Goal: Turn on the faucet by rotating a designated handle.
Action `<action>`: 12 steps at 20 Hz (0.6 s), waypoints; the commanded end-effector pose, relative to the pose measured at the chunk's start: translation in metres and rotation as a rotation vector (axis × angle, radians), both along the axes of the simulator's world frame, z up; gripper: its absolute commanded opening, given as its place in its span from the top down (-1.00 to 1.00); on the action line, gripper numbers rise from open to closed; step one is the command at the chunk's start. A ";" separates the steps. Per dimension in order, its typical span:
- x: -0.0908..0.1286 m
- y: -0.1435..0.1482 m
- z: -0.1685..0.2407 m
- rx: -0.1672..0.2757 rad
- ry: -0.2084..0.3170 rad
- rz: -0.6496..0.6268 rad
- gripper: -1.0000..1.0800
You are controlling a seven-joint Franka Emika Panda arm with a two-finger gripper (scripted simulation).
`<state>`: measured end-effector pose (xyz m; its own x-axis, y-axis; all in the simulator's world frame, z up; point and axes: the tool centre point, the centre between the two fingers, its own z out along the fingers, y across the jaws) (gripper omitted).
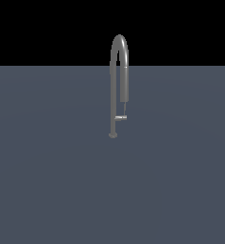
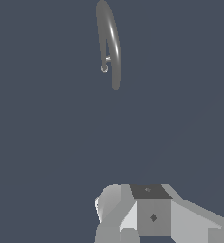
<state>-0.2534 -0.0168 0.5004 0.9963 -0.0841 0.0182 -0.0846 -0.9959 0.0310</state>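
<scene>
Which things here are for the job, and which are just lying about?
For the job:
- faucet
- handle, the short lever low on the pipe

Just there:
- grey floor
- nothing else in view

The arm's fingers are not visible, only part of its body in the wrist view.

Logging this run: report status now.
Claw well short of faucet, jaw state unclear. Handle untouched, jutting toward the exterior view's right. Nothing in the way.
</scene>
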 end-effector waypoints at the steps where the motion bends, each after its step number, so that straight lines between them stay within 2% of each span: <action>1: 0.000 0.000 0.000 0.000 0.000 0.000 1.00; 12: 0.017 0.001 -0.003 0.035 0.038 -0.032 1.00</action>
<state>-0.2407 -0.0160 0.4985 0.9940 -0.1085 -0.0132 -0.1084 -0.9941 0.0074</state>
